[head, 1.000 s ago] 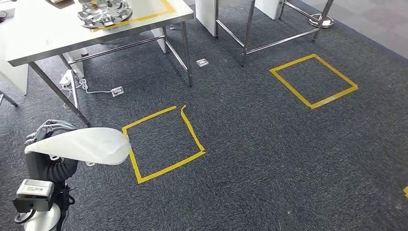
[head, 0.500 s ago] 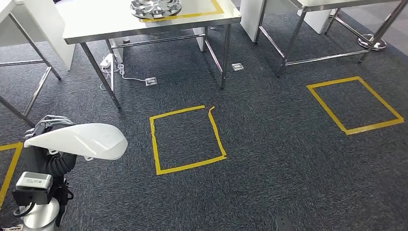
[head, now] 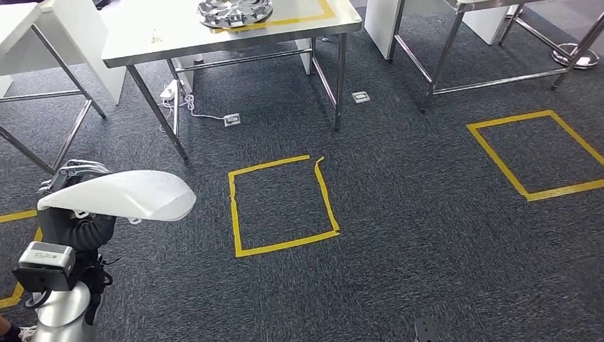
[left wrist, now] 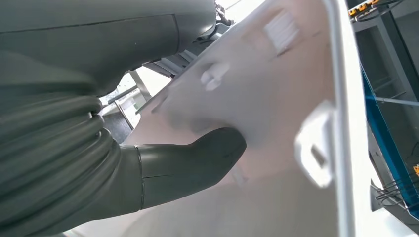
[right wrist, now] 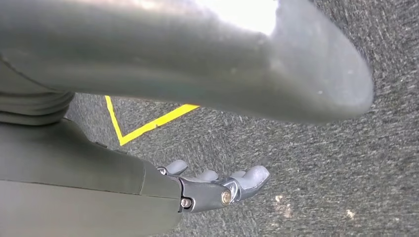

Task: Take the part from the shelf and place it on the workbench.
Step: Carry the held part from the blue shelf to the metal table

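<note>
My left robot hand [head: 71, 187] holds the big white part [head: 117, 194] low at my side, thumb [left wrist: 197, 155] pressed under it. My right robot hand [right wrist: 217, 187] hangs with nothing in it, its fingers apart. The table [head: 142, 35] is still far off. I think the long part could tip, slip from my thumb, or bump a table leg [head: 158, 112] when I walk.

Open carpet [head: 399, 235] ahead up to the workbench [head: 214, 32]; its steel legs [head: 340, 82] and a cable [head: 196, 114] sit underneath. On top, a hubcap [head: 235, 11] takes the taped zone; bare surface lies left of it
</note>
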You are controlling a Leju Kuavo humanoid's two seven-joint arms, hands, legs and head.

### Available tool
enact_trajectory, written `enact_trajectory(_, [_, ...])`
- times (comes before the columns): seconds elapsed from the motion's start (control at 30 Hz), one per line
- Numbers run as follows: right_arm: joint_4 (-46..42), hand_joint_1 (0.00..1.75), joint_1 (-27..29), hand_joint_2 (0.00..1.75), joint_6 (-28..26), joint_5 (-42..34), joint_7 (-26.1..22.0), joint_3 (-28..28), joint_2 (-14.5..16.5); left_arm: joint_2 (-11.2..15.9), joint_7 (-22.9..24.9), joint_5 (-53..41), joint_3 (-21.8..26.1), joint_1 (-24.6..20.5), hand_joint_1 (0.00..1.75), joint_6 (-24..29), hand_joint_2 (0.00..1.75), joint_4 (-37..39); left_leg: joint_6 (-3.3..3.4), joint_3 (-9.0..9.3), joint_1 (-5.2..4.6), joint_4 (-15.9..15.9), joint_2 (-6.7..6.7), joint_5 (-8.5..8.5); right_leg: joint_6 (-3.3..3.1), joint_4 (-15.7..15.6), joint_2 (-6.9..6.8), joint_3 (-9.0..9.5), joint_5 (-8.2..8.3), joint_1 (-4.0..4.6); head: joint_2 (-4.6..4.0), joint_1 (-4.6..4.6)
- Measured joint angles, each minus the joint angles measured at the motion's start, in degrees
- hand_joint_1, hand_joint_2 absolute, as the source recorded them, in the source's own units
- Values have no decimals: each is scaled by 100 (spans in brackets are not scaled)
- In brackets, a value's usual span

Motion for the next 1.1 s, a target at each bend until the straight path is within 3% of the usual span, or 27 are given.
enact_trajectory(0.07, [0,0,1,0,2,-1,-9,-1,0,0,1,18,0,7,175,-1,175,-1,-113,1,15,-10,3,-2,-10,6,2,-5,-3,6,0,-1])
enact_trajectory(0.1, [0,0,1,0,3,1,-15,-1,4,2,1,22,0,13,175,-2,175,-2,-138,-2,13,-3,3,-9,2,-5,3,-4,-2,-2,0,0])
enact_trajectory(0.17, [-1,0,1,0,3,3,-31,-2,10,9,-2,32,0,23,175,-2,175,-23,-74,47,12,-89,20,10,50,-75,11,31,17,-13,0,-1])
enact_trajectory(0.23, [-2,0,-1,0,-1,4,-45,-3,10,12,-10,50,-1,30,175,-2,175,-50,14,194,39,-306,67,83,95,-19,-66,34,-35,7,0,14])
enact_trajectory(0.27, [-2,0,-5,0,-2,5,-49,-3,9,14,-11,59,1,36,175,-1,175,-58,33,262,66,-398,97,120,111,176,-126,-48,-149,17,0,31])
enact_trajectory(0.33, [-2,0,-15,0,-3,5,-53,-3,6,19,-10,69,3,64,175,-1,175,-56,34,294,88,-413,152,116,168,835,-225,-388,-480,-16,0,55])
enact_trajectory(0.37, [-2,0,-15,0,-3,5,-53,-3,3,22,-9,73,3,87,175,-2,175,-56,13,281,101,-380,172,94,208,1132,-243,-557,-590,-45,0,63])
enact_trajectory(0.4, [-2,0,-12,0,-3,5,-53,-4,-1,22,-9,77,2,111,175,-2,175,-56,-15,266,120,-335,183,61,251,1270,-251,-648,-600,-77,0,66])
enact_trajectory(0.43, [-2,0,-6,0,-3,5,-54,-5,-7,22,-10,85,1,131,175,-2,175,-56,-52,248,149,-276,189,21,297,1205,-254,-629,-507,-110,0,67])
enact_trajectory(0.53, [1,0,1,0,2,5,-59,-7,-6,27,-14,120,1,162,175,-1,175,-61,-230,159,242,12,183,-175,436,365,-209,-197,-100,-196,0,80])
enact_trajectory(0.57, [3,0,0,0,8,5,-60,-7,0,32,-16,126,0,164,175,-1,175,-68,-287,120,248,99,175,-250,409,224,-181,-117,-76,-205,0,83])
enact_trajectory(0.63, [8,0,3,0,14,5,-65,-8,13,40,-24,129,-7,173,175,0,175,-94,-351,84,232,157,148,-344,271,237,-157,-115,-147,-193,0,90])
enact_trajectory(0.67, [7,0,4,0,16,5,-67,-9,4,44,-27,131,-11,179,175,0,175,-105,-363,100,237,141,133,-358,188,268,-180,-115,-167,-189,0,78])
enact_trajectory(0.73, [7,0,8,0,17,5,-72,-10,2,55,-32,137,-16,203,175,3,175,-129,-366,67,236,251,265,-411,92,267,-225,-84,-187,-178,0,67])
enact_trajectory(0.8, [7,0,22,0,19,5,-73,-11,2,61,-34,140,-22,218,175,4,175,-152,-339,-208,199,790,502,-638,16,252,-277,-23,-218,-151,0,55])
enact_trajectory(0.87, [7,0,42,0,19,5,-72,-15,1,61,-35,142,-28,222,175,6,175,-156,-294,-662,156,1553,593,-886,-30,244,-337,42,-276,-110,0,51])
enact_trajectory(0.9, [7,0,49,0,19,5,-72,-21,0,61,-34,142,-28,227,175,7,175,-154,-257,-832,136,1784,598,-893,-43,243,-361,81,-313,-88,0,51])
enact_trajectory(0.93, [7,0,51,0,19,6,-72,-29,0,61,-34,143,-28,230,175,11,175,-153,-208,-906,110,1812,598,-789,-47,241,-380,129,-354,-67,0,52])
enact_trajectory(0.97, [7,0,51,0,20,8,-74,-38,-1,61,-34,144,-29,231,175,15,175,-154,-145,-866,77,1621,598,-586,-45,236,-394,191,-399,-48,0,51])
enact_trajectory(1.03, [9,0,53,0,24,15,-80,-52,4,61,-34,146,-31,235,175,26,175,-165,29,-609,-22,941,630,-119,-28,200,-417,327,-495,-19,0,57])
enact_trajectory(1.1, [12,0,48,0,31,22,-85,-60,11,60,-31,147,-34,246,175,33,175,-194,136,-391,-114,453,673,46,23,135,-430,403,-551,-5,0,69])
